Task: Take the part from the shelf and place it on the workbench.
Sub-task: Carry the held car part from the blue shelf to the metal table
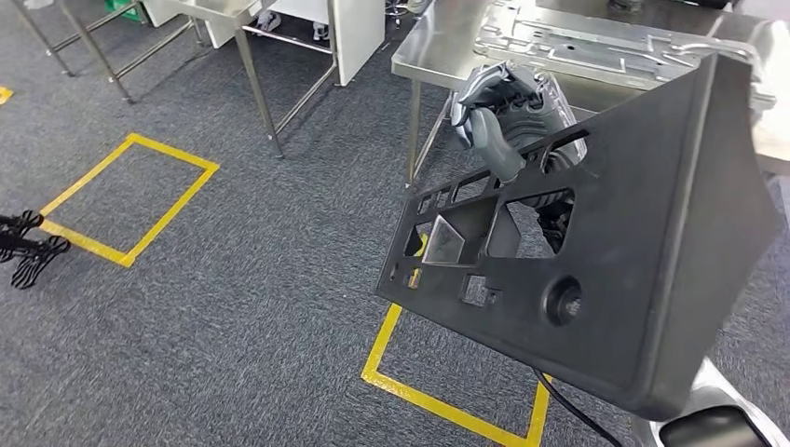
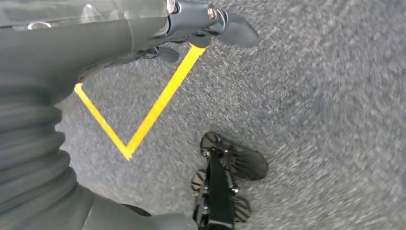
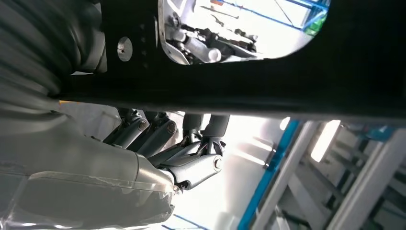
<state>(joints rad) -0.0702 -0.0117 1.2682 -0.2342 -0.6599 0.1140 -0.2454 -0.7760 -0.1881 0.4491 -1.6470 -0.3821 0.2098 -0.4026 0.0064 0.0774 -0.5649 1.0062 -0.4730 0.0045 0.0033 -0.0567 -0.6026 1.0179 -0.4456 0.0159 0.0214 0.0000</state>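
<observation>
Head view: at the far left edge a dark clawed stand (image 1: pixel 26 244) sits on grey carpet by a yellow floor square (image 1: pixel 130 197). Centre-right, the right hand (image 1: pixel 510 116) curls its fingers through a slot in the large black part (image 1: pixel 615 251), carried tilted near the steel worktop (image 1: pixel 447 51). The overhanging panel could strike the worktop edge or twist loose. A green crate is partly visible at the top left. The left hand (image 2: pixel 210 26) hangs over the carpet; its state is unclear

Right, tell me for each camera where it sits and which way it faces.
Head view: high on the body, looking down at carpet, workbench and the black part held by the right hand.
Left wrist view: behind the left hand, facing the floor.
Right wrist view: behind the right hand's fingers, facing the part.
Shared: the part; yellow floor tape.
</observation>
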